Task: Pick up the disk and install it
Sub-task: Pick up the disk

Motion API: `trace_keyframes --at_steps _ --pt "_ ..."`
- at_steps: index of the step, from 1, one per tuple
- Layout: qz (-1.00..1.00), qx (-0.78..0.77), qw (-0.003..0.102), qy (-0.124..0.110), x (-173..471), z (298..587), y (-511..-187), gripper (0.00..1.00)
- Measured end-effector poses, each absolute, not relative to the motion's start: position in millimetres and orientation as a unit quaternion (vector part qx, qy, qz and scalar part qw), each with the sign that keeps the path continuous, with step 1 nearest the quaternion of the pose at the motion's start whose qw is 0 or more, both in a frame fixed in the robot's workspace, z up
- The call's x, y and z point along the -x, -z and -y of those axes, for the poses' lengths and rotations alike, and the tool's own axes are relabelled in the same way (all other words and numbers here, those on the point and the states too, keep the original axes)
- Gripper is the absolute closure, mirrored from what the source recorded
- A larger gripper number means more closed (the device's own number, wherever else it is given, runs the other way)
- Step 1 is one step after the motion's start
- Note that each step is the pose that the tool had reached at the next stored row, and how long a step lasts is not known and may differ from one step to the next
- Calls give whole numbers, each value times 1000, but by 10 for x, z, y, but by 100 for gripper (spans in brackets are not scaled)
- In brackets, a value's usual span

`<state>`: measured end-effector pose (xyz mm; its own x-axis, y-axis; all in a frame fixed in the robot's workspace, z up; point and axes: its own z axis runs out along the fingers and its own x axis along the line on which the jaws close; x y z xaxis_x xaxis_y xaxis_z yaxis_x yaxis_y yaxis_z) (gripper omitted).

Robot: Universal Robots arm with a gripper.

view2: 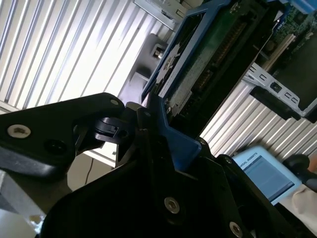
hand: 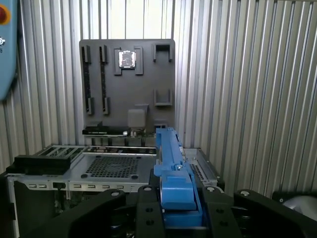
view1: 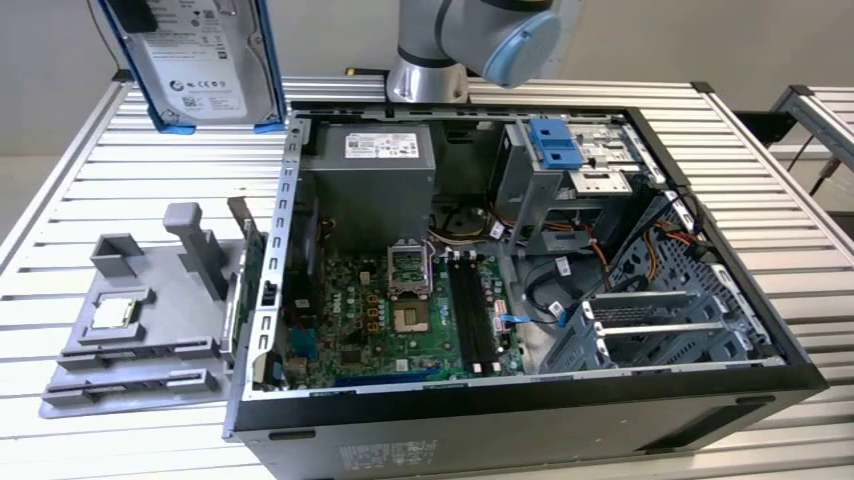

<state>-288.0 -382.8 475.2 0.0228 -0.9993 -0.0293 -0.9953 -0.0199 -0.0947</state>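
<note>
**Disk clamped in the tool, held up beside the case**

Closest to you in the first wrist view, the tool (hand: 176,206) is closed narrow on the disk (hand: 171,163). Its black fingers (hand: 148,203) sit one on each side of the blue carrier and press against it. The second wrist view gives you the same grip from the side. There the tool (view2: 146,129) pinches the carrier's blue end, and the disk (view2: 213,49) runs away from it with its green board face showing.

Past the disk's edge in the first wrist view, you look onto the open case (hand: 114,166). Beyond that is the grey fixture (hand: 126,84), lying flat on the slatted worktop (hand: 237,74). A small square chip (hand: 127,58) sits in one of the fixture's pockets. A pale blue pendant (hand: 7,54) shows at the picture's edge.

In the exterior view, the case (view1: 534,430) is nearest to you, lying on its side with the motherboard (view1: 400,300) exposed. A blue bracket (view1: 554,145) sits in the drive bay toward the far wall. The fixture (view1: 147,330) lies on the worktop (view1: 80,180) just beside the case, on the exterior view's left, with the chip (view1: 114,312) in it.

Farther back, the disk (view1: 200,60) hangs upright with its white label facing you. It is outside the case, beside its far corner on the exterior view's left, and lifted off the worktop. The arm (view1: 454,40) stands behind the case.
</note>
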Motion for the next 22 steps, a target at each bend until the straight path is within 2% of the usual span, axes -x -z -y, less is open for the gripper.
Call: trace_keyframes --at_steps 22 --pt "-699 714 44 23 2411 3828 -4752 100"
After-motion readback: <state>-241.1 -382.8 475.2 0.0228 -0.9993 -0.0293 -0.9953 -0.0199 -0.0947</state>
